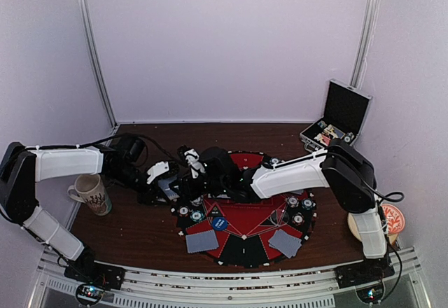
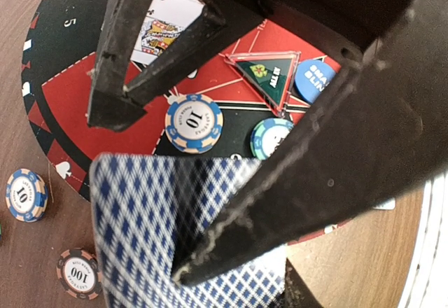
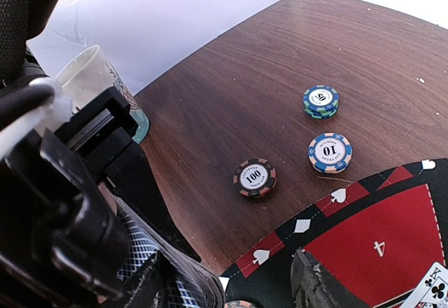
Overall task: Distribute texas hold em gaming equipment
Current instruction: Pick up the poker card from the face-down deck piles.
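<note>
White walls [image 1: 224,42], wooden table [image 1: 140,234] (dark brown).

One mug [image 1: 92,193], one case [image 1: 341,119], one round mat [image 1: 241,250] bearing two card piles [image 1: 202,241].

Brown table [image 1: 161,136] carries round mat [image 1: 245,241], mug [image 1: 91,194], case [image 1: 339,119], 3 chips [image 3: 255,177].

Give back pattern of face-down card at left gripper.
Blue-and-white diamond check on the card; left wrist view shows it best.
</note>
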Action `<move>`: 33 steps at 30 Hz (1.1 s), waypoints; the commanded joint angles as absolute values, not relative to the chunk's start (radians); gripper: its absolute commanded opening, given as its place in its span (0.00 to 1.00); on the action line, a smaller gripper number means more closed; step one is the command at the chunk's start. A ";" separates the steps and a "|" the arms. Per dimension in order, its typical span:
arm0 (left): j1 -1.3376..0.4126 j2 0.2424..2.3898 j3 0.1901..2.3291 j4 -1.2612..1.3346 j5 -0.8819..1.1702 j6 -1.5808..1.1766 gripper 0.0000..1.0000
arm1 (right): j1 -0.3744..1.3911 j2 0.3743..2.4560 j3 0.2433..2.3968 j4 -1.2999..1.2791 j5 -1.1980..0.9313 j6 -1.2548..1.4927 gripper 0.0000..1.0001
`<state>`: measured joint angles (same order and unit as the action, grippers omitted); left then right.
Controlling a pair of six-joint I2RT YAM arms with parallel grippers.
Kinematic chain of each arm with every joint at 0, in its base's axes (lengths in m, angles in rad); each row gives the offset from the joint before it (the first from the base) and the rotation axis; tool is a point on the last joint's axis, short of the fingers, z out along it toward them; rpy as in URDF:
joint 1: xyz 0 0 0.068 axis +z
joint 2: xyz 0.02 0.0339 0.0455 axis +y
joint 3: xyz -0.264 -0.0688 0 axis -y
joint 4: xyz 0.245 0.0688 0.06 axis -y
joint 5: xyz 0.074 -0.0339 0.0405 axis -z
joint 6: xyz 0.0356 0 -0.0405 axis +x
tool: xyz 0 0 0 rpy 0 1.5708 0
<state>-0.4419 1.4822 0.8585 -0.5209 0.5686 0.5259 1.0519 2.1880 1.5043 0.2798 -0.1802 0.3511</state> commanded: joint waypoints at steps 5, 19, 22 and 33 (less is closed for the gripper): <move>-0.448 1.466 0.871 -0.516 0.620 0.536 0.35 | 1.017 2.164 1.502 0.191 -0.111 0.328 0.58; -0.448 1.472 0.873 -0.515 0.617 0.536 0.35 | 1.016 2.096 1.435 0.251 -0.211 0.319 0.29; -0.448 1.473 0.873 -0.516 0.617 0.535 0.35 | 1.017 2.078 1.416 0.259 -0.222 0.318 0.27; -0.447 1.474 0.873 -0.515 0.614 0.534 0.35 | 1.016 2.046 1.375 0.323 -0.348 0.338 0.18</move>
<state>-0.4423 1.4822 0.8585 -0.5255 0.5808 0.5259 1.0233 2.0670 1.3769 0.2886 -0.2810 0.3264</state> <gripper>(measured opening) 0.360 0.094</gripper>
